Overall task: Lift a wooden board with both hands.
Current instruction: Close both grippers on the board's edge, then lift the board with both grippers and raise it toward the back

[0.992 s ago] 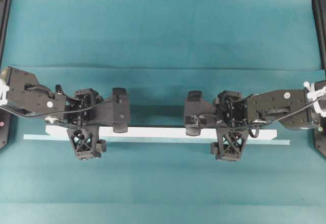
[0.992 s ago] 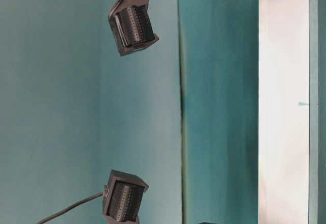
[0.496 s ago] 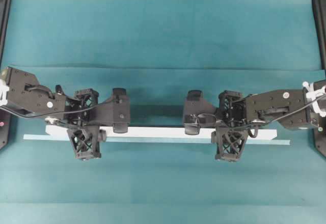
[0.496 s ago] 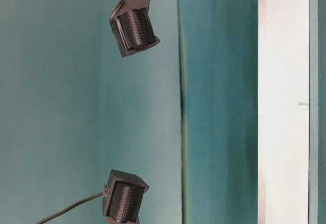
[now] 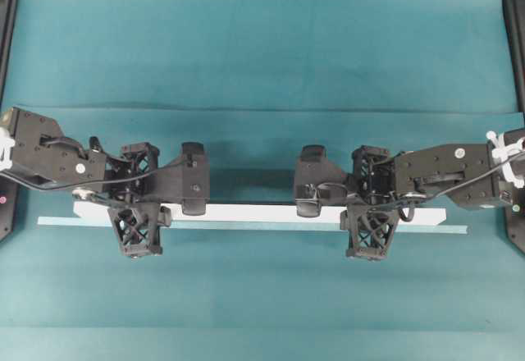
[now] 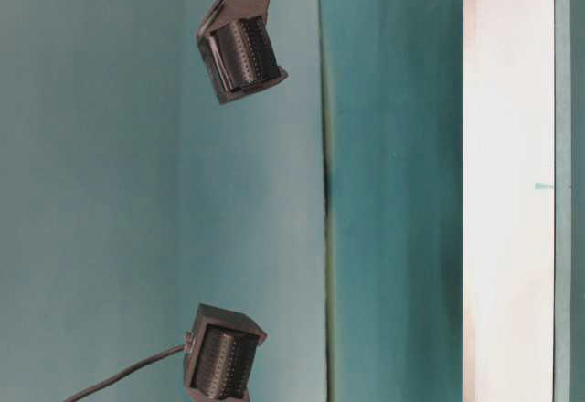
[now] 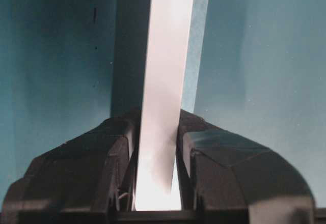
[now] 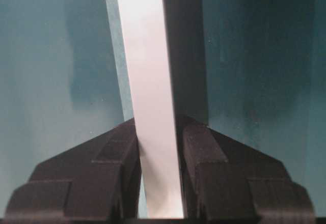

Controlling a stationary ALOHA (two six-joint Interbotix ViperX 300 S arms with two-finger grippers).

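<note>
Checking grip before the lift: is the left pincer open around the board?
No, the left pincer is shut on the board, fingers pressing both faces.

Both arms cover parts of the wooden board (image 5: 246,212) (its ends show).

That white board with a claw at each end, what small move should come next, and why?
Probably a slow, even rise of both arms together. The left claw and right claw each have their fingers pressed against the wooden board, which appears to lie low over the teal table. Lifting unevenly could tilt it.
</note>
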